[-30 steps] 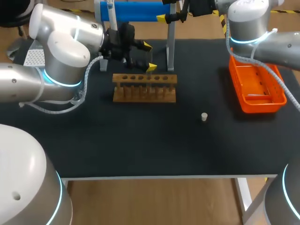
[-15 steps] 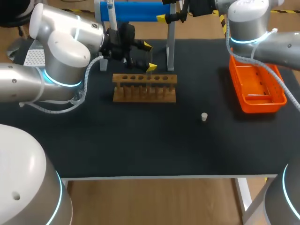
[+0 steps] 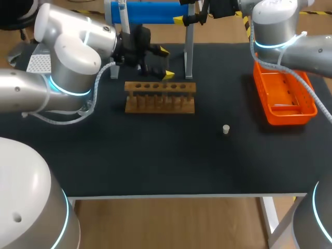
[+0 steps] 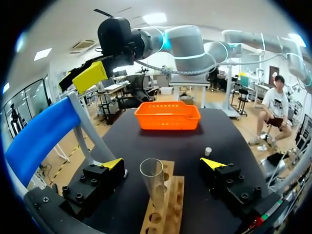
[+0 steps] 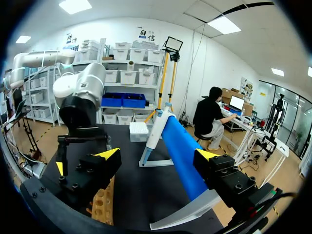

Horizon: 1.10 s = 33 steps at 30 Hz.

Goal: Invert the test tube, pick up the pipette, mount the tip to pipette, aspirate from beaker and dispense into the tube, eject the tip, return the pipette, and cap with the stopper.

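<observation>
While the left gripper (image 4: pixel 163 164) stands open at the wooden rack (image 4: pixel 171 197), the test tube (image 4: pixel 154 185) rises upright from one of the rack's holes, between the two yellow-tipped fingers and touching neither. It is clear glass, with its open rim toward the wrist camera. I cannot tell which hole it sits in.

Seen from the head camera, the rack lies at about eleven o'clock from the middle of the counter (image 3: pixel 155 161), with the left gripper just beyond it at twelve o'clock. The small white stopper (image 3: pixel 226 129) lies alone at about four o'clock from the rack, well apart from it. The orange basket (image 3: pixel 282 118) sits at three o'clock, by the counter's right edge.

The right gripper (image 5: pixel 157 155) is open too and carries nothing. It hangs at the counter's far edge by the blue bar (image 5: pixel 178 146), which runs ahead of its fingers. I cannot pick out the pipette or the beaker.

The tube looks light and stiff, but also smooth and brittle, so it will likely slip under a loose hold and crack under a hard one. The bare wall a little below the rim seems the best place to take it, centred between the fingers and squeezed gently. It should be lifted straight up, so it does not lever against the hole, and any turning should be slow.
</observation>
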Available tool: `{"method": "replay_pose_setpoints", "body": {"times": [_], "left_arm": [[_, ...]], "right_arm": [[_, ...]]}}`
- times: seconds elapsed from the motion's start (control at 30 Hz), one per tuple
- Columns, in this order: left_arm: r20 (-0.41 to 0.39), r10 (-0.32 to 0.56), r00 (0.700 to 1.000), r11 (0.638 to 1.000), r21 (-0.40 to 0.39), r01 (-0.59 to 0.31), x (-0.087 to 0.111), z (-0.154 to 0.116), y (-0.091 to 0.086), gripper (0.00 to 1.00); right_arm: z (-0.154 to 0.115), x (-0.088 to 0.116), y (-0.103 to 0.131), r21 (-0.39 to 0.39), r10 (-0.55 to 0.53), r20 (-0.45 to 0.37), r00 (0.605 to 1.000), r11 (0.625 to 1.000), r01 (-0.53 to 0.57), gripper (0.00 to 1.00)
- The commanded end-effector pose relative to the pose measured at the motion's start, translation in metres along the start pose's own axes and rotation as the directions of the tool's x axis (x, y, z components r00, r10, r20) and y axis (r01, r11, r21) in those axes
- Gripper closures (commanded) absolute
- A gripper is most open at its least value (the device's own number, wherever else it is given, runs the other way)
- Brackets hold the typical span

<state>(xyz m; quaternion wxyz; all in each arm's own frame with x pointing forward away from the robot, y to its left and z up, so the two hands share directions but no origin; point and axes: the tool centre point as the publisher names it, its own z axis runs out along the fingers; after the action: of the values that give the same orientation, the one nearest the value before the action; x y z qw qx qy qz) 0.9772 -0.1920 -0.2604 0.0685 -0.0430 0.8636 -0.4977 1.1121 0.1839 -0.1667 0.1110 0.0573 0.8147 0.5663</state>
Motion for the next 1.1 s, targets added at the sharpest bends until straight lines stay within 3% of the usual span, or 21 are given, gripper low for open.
{"method": "replay_pose_setpoints", "body": {"times": [0.03, 1.1], "left_arm": [[-0.002, 0.0, 1.0, 1.0, 0.003, 0.0, -0.003, 0.007, 0.003, 0.0], [-0.042, 0.001, 0.999, 1.0, 0.005, -0.001, -0.006, 0.026, 0.022, 0.0]], "right_arm": [[-0.001, -0.001, 0.0, 0.003, 0.001, -0.003, 1.0, 1.0, -0.001, 0.0], [-0.001, -0.001, 0.0, 0.003, 0.001, -0.003, 1.0, 1.0, -0.001, 0.0]]}}
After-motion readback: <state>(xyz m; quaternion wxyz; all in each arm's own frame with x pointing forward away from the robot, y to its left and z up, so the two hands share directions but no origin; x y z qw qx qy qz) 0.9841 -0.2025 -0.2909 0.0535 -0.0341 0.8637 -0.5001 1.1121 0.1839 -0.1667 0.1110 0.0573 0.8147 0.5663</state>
